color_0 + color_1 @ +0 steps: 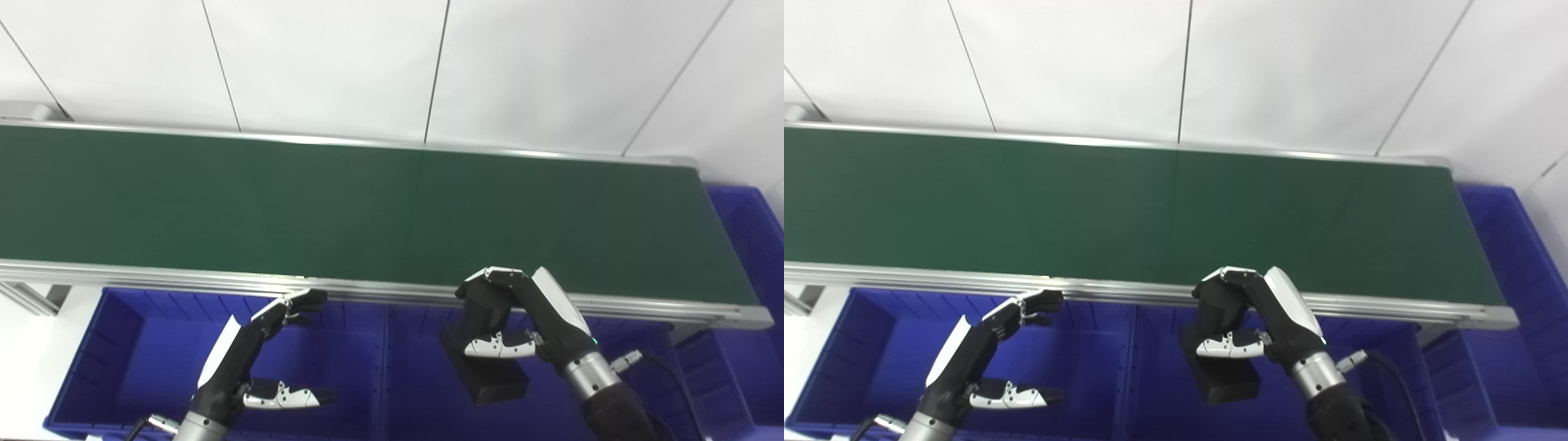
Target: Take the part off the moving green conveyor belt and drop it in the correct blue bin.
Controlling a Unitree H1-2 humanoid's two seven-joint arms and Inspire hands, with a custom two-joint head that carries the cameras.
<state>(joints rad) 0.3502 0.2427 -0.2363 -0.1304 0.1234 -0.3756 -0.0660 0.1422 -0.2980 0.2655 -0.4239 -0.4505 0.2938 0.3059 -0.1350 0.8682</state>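
At the left, the left robot hand (257, 361) hangs over the left blue bin (92, 367), fingers spread apart from the thumb and holding nothing. To its right, across a divider, the right robot hand (511, 318) is closed around the black part (490, 373), a blocky piece with a rounded upper section, fingers curled over the top and thumb across the front; the part is off the belt and above the middle blue bin (416, 392). The green belt (367, 208) behind carries nothing. The risk I see is the drop: the part sits near the divider, so an early or slanted release could tip it onto the wall or into the neighbouring bin, and its weight below the grip could let it slip. Counted: two robot hands, one part, one belt, and three blue bins, the third (753, 245) at the far right end of the belt.
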